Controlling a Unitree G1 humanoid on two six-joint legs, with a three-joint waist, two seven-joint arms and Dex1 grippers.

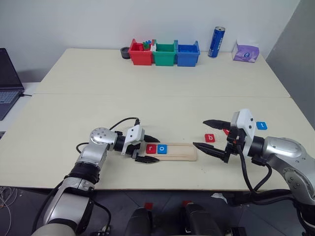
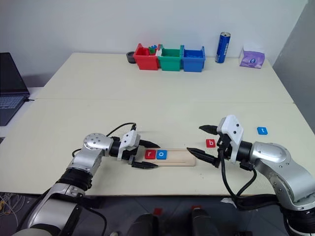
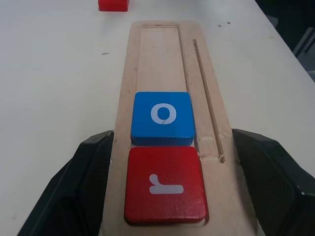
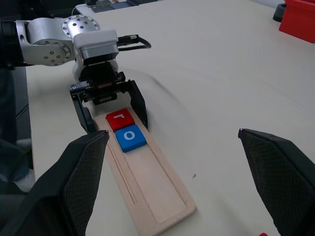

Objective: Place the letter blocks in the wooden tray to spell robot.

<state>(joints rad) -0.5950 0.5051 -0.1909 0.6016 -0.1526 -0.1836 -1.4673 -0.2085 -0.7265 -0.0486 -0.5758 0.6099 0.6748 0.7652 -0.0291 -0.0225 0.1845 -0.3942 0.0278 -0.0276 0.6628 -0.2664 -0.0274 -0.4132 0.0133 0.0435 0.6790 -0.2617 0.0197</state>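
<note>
The wooden tray (image 1: 183, 152) lies near the table's front edge. A red "r" block (image 1: 150, 148) and a blue "o" block (image 1: 162, 148) sit side by side at its left end. My left gripper (image 1: 158, 150) grips the tray, one finger on each long side around these two blocks. A red "b" block (image 1: 209, 137) lies on the table right of the tray. Another red block (image 1: 226, 131) peeks from behind my right gripper (image 1: 199, 133), which hovers open and holds nothing. A blue block (image 1: 262, 125) lies further right.
Red (image 1: 140, 53), green (image 1: 165, 54) and blue (image 1: 188, 53) bins stand at the back of the table, with a blue can (image 1: 216, 42) and a tissue pack (image 1: 245, 51) to their right. A laptop (image 1: 7, 78) sits at the far left.
</note>
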